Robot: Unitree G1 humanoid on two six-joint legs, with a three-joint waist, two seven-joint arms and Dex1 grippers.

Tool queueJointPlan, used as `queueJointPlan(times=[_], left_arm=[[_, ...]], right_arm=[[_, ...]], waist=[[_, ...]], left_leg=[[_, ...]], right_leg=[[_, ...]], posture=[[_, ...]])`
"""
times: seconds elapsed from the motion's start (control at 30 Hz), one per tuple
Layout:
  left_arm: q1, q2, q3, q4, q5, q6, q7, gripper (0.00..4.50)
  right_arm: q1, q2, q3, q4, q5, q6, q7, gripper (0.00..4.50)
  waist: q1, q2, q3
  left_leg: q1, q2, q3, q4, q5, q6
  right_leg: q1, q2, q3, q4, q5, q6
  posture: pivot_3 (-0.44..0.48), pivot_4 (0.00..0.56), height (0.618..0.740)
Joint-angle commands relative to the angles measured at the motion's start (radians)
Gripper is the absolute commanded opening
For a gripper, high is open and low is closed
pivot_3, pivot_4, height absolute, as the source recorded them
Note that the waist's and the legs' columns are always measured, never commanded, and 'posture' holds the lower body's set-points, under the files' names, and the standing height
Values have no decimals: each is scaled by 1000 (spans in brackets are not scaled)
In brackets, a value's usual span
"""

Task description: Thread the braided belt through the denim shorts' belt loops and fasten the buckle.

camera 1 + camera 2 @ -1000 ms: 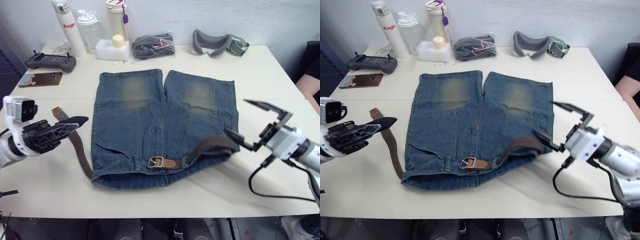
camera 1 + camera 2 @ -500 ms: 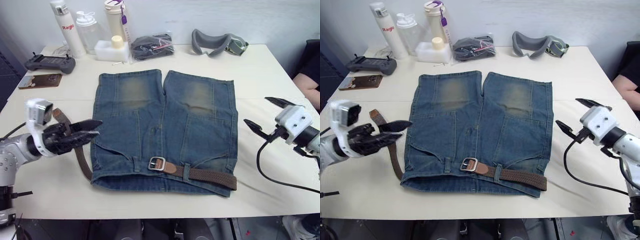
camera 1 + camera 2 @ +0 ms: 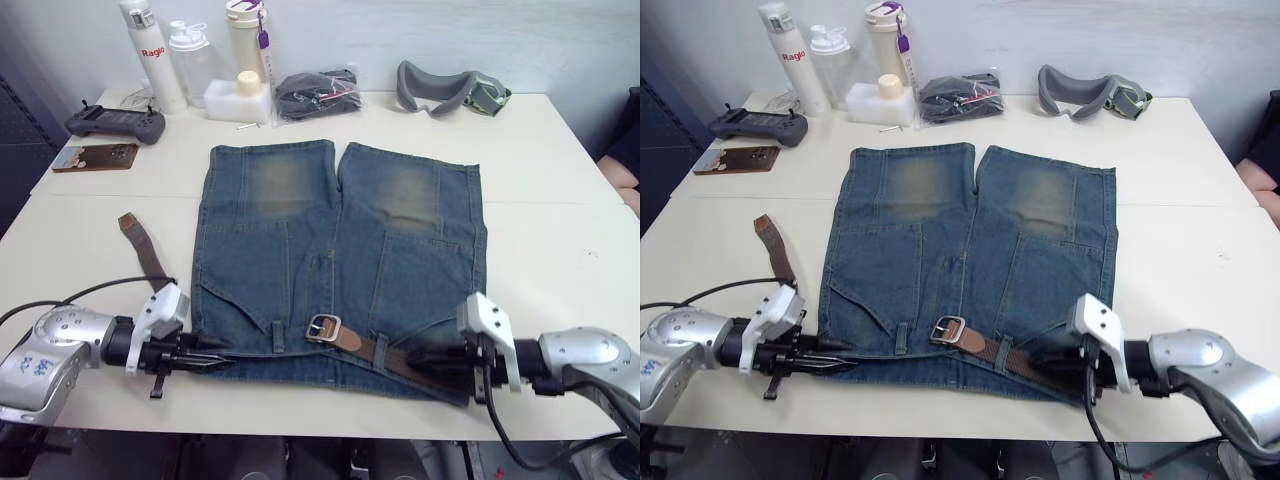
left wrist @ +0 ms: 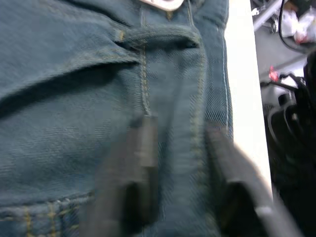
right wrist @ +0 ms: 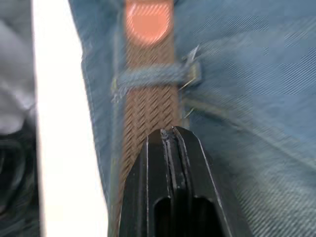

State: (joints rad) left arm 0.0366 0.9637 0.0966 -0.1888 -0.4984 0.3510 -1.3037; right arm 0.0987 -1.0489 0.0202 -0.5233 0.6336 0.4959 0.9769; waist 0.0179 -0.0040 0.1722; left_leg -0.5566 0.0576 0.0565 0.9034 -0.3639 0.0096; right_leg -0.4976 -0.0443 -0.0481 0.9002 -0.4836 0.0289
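A pair of faded denim shorts [image 3: 335,255] is laid flat on a cream desk [image 3: 540,170], waistband toward the robot. At the left, the free tail of the braided belt [image 3: 141,250] is seen trailing off the shorts' left edge and lying on the desk. The left hand [image 3: 205,361] is held low at the waistband's left end, its two black fingers [image 4: 140,148] spread with the waistband fold between them, as the left wrist view shows. Near the middle of the waistband, the silvery buckle [image 3: 322,327] is seen lying on the denim, with the brown strap running from it rightward under a belt loop [image 5: 155,76]. At the right, the right hand [image 3: 425,360] is set on the belt's right stretch, its fingers pressed together above the weave. The belt's long axis is laid along the waistband, between both hands. The loose tail is nearer the left hand, so feeding it would likely fall to that arm.
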Motion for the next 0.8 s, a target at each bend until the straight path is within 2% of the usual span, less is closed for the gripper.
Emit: queueJointPlan(times=[0.03,0.1,0.2,0.23,0.27,0.37,0.43,0.5,0.53,0.57,0.63,0.7,0.77,0.8], left_arm=[[84,-47,-22,18,117,-108,86,38],[103,-72,-31,43,174,-186,128,38],[119,-114,-38,89,250,-312,195,38],[124,-122,-38,94,259,-337,206,38],[133,-125,-34,76,241,-329,201,38],[141,-127,-5,-11,102,-224,168,38],[114,-123,60,-111,-130,-16,200,38],[76,-101,121,-185,-307,143,227,849],[59,-77,152,-205,-380,206,221,1117],[42,-57,176,-215,-433,256,218,1486],[-36,-44,213,-197,-510,313,236,2367],[-231,-101,205,-99,-524,329,336,3290],[-368,-152,195,-36,-537,355,401,4265],[-407,-169,193,-20,-546,371,418,4500]], right_arm=[[48,-3,53,6,-147,-68,0,0],[42,15,54,10,-180,-73,-31,0],[19,24,67,31,-236,-90,-39,0],[9,30,66,39,-242,-89,-40,0],[-14,37,61,50,-234,-84,-32,0],[-92,66,33,74,-167,-32,-11,0],[-169,88,11,87,-89,54,-3,0],[-244,101,0,84,-18,133,14,0],[-276,101,-7,77,17,171,24,653],[-303,104,-15,76,43,200,27,881],[-376,131,-36,98,82,248,1,1754],[-462,188,-28,161,56,250,-44,2791],[-518,226,-11,211,21,241,-62,3746],[-536,238,-4,230,9,239,-63,4251]], waist=[[0,2,-4],[-1,6,-10],[4,8,-16],[4,8,-19],[3,7,-21],[5,7,-22],[2,6,-21],[-1,5,-15],[-1,5,-14],[-1,4,-11],[-1,4,-6],[2,5,-4],[4,4,-3],[3,4,-2]], left_leg=[[4,0,1,-3,0,0],[16,0,2,-10,-1,-1],[27,0,1,-13,-2,-3],[28,0,1,-14,-4,-4],[29,0,2,-14,-5,-4],[29,1,2,-14,-5,-4],[25,1,2,-13,-5,-3],[20,1,2,-11,-5,-3],[16,2,1,-10,-5,-3],[14,2,0,-9,-5,-3],[13,2,-1,-9,-5,-3],[14,2,0,-9,-4,-2],[14,1,0,-9,-3,-2],[13,1,0,-9,-3,-2]], right_leg=[[3,0,0,-2,0,0],[15,0,1,-10,0,0],[19,0,1,-14,-2,-3],[20,0,1,-14,-8,-16],[20,0,1,-14,-9,-17],[21,0,1,-14,-9,-17],[20,0,1,-14,-8,-16],[18,0,1,-9,0,0],[14,1,0,-8,0,1],[13,1,-1,-7,0,1],[12,1,-1,-7,0,1],[13,1,-1,-7,0,1],[13,1,-1,-7,1,2],[13,1,-1,-7,2,2]], posture=[[0,150,656],[0,150,656],[0,150,656],[0,150,656],[0,150,656],[0,150,656],[0,150,656],[0,150,656],[0,150,656],[0,150,656],[0,150,656],[0,150,656],[0,150,656],[0,150,656]])
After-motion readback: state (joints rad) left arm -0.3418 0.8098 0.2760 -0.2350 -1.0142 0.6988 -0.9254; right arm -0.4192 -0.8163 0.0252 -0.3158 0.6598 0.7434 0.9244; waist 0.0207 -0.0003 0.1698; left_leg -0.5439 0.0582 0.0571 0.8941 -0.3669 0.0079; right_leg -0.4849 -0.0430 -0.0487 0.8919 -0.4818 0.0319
